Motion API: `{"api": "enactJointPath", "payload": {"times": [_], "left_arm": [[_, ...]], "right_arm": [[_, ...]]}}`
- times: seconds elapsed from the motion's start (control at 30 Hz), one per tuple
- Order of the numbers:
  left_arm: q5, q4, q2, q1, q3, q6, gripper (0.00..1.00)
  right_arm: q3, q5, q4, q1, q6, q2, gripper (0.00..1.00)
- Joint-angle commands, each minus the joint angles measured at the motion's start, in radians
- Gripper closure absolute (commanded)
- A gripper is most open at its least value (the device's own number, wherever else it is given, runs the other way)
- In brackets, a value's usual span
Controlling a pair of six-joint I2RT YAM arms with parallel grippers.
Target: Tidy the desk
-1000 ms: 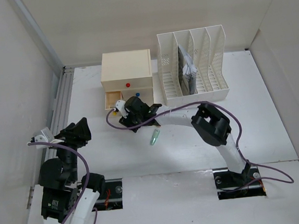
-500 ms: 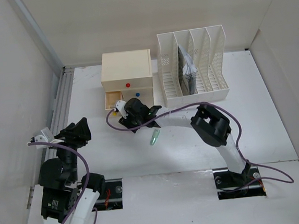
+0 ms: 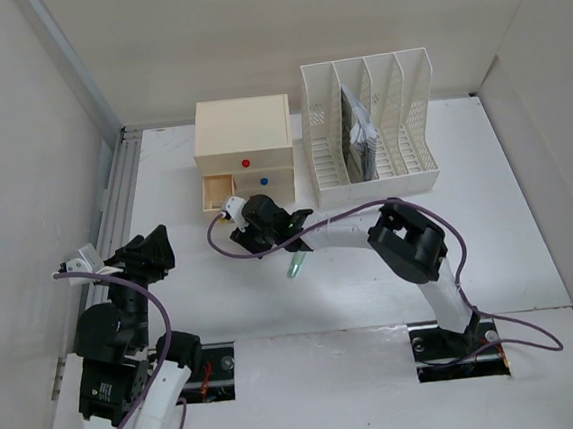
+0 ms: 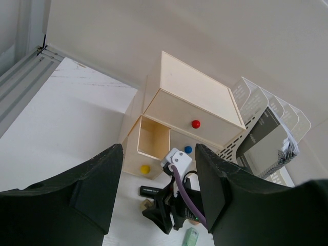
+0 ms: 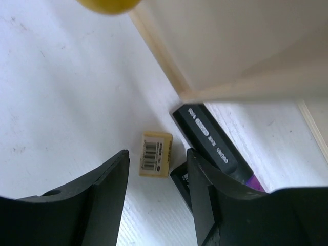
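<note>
The desk is a white tabletop. My right gripper hangs open low over it, just in front of the cream drawer box. A small cream eraser with a barcode lies on the desk between its fingers, untouched. Two black markers lie just right of the eraser, under the pulled-out bottom-left drawer, which has a yellow knob and looks empty. From above, the right gripper covers eraser and markers. My left gripper is raised at the left, open and empty, its fingers framing the box.
A small green object lies on the desk just near-right of the right gripper. A white slotted file rack holding a dark booklet stands right of the box. Pale walls close the left, back and right. Two dark cut-outs hold the arm bases.
My right gripper has shifted a little to the right and toward the near edge, away from the drawer front. The left arm has not moved.
</note>
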Motion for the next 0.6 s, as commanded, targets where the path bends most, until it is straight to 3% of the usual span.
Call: {"api": "enactJointPath", "payload": {"times": [0.0,0.27,0.57], "left_arm": [[0.005,0.047,-0.013,-0.005,-0.003,0.014,0.44],[0.005,0.047,-0.013,-0.005,-0.003,0.014,0.44],[0.005,0.047,-0.013,-0.005,-0.003,0.014,0.44]], "right_arm": [[-0.048,0.038,-0.055,0.012,0.002,-0.033,0.46],[-0.068,0.025,-0.077,0.012,-0.007,-0.042,0.46],[-0.010,-0.032,-0.097,0.012,0.014,0.010,0.55]]}}
